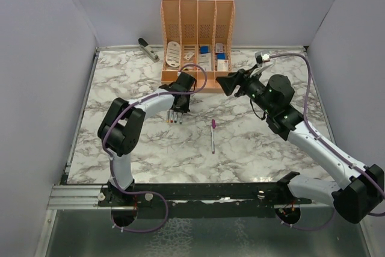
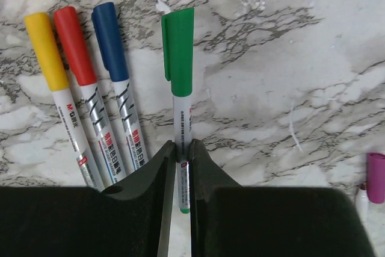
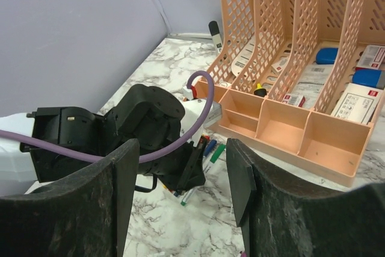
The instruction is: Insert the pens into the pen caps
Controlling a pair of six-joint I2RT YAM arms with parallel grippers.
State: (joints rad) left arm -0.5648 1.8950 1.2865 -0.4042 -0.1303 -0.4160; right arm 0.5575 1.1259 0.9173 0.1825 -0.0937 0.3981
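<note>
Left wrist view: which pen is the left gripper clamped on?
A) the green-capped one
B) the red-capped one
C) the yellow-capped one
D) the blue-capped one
A: the left gripper is shut on the barrel of the green-capped pen, while the yellow-capped pen, red-capped pen and blue-capped pen lie loose on the table beside it.

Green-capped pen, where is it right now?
In the left wrist view, the green-capped pen is pinched by its barrel in the left gripper, with the blue-capped pen its nearest neighbour, on the picture's left.
</note>
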